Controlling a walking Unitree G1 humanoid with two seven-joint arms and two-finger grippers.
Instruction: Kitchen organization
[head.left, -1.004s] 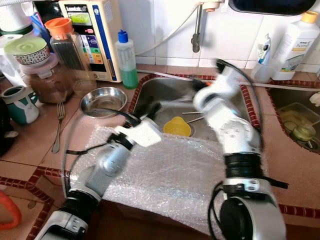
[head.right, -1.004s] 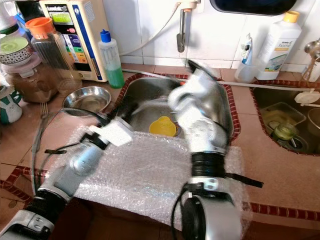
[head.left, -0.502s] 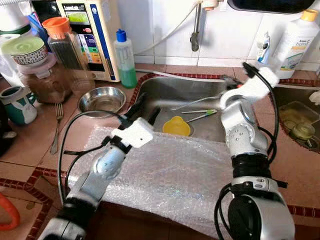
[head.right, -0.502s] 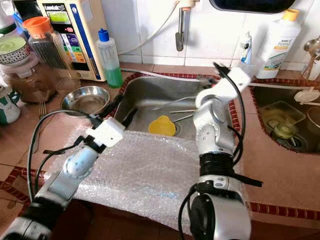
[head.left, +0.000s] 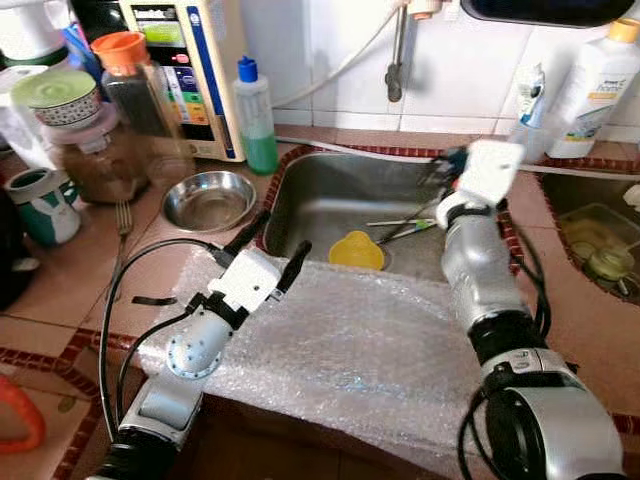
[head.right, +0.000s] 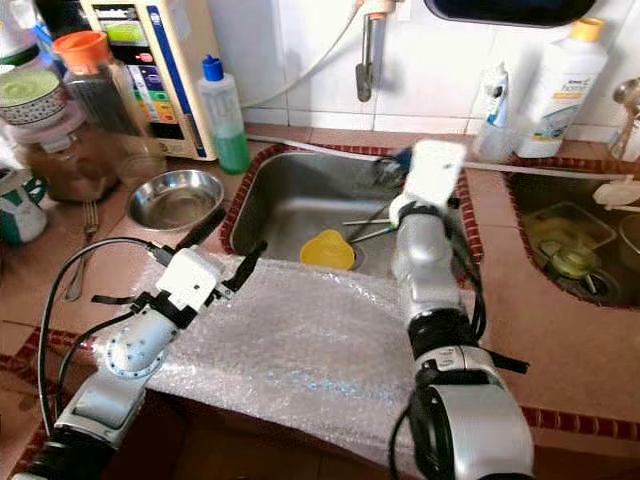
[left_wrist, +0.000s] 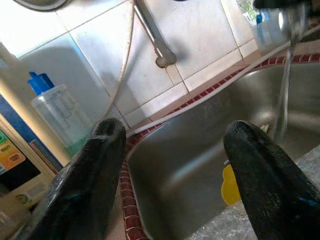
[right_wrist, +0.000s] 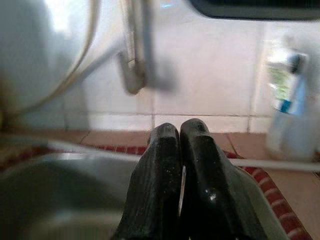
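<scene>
I have the right gripper (right_wrist: 179, 150) up over the sink (head.left: 330, 195) rim with its fingers clenched on something thin I cannot identify, and the left gripper (head.left: 272, 245) spread wide above the bubble wrap (head.left: 340, 350). I judge most is left: the yellow lid (head.left: 357, 250) and utensils (head.left: 400, 226) remain in the basin.

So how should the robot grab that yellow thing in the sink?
The yellow cup-like piece lies low on the floor of the sink, near the front wall beside the bubble wrap. Probably best to pinch its rim at the upper edge, coming down from above. The left gripper is open and nearest. A sideways approach looks blocked by the sink wall.
</scene>
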